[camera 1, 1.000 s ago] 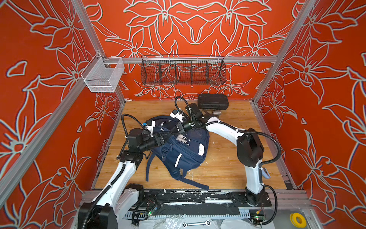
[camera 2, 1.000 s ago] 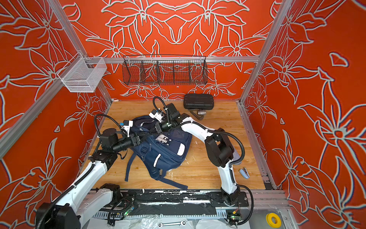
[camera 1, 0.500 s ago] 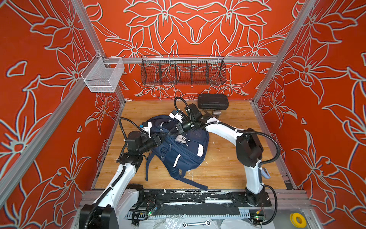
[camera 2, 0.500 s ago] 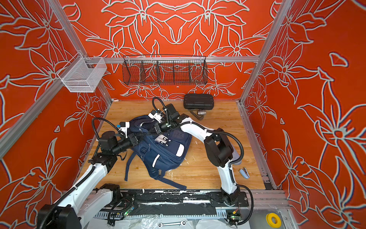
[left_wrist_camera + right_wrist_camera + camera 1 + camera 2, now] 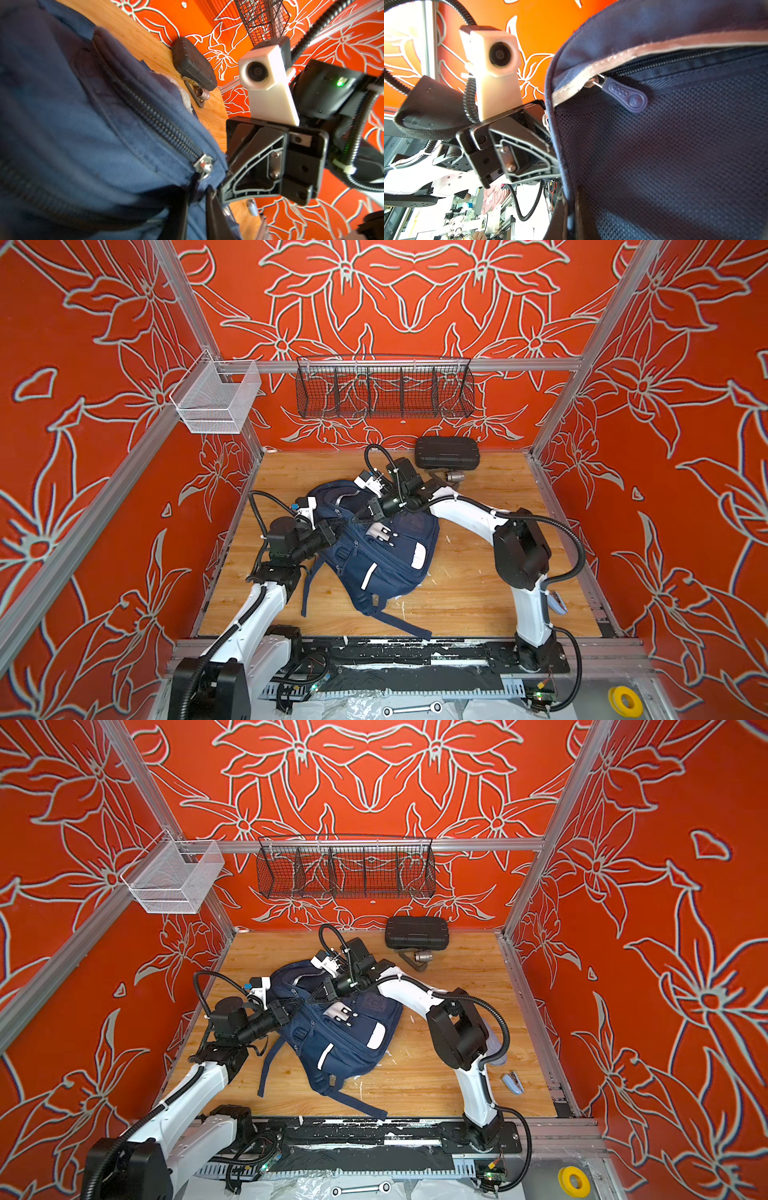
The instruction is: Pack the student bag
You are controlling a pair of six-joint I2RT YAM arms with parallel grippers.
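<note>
Roughly mid-bench, a little to the left, lies the navy student bag (image 5: 374, 556). Its front pockets and white stripes face up, and one strap (image 5: 401, 624) trails across the wooden bench (image 5: 478, 593) toward the near edge. Both arms reach over the bag's far, upper end, and their tips sit close beside each other there.

The left hand (image 5: 340, 524) comes in from the left. In the left wrist view its dark fingers (image 5: 178, 218) pinch a fold of the bag's blue cloth, just beside a metal zipper slider (image 5: 204, 165).

The right hand (image 5: 362, 512) reaches across from the right. In the right wrist view it is clenched on the bag's piped rim, and a rubbery zipper pull (image 5: 625, 95) hangs against the mesh lining nearby.

Against the far wall a black hard case (image 5: 446, 452) lies apart from the bag, with a small metal piece (image 5: 455, 477) just in front of it. A black wire basket (image 5: 384, 389) hangs on the wall above.
</note>
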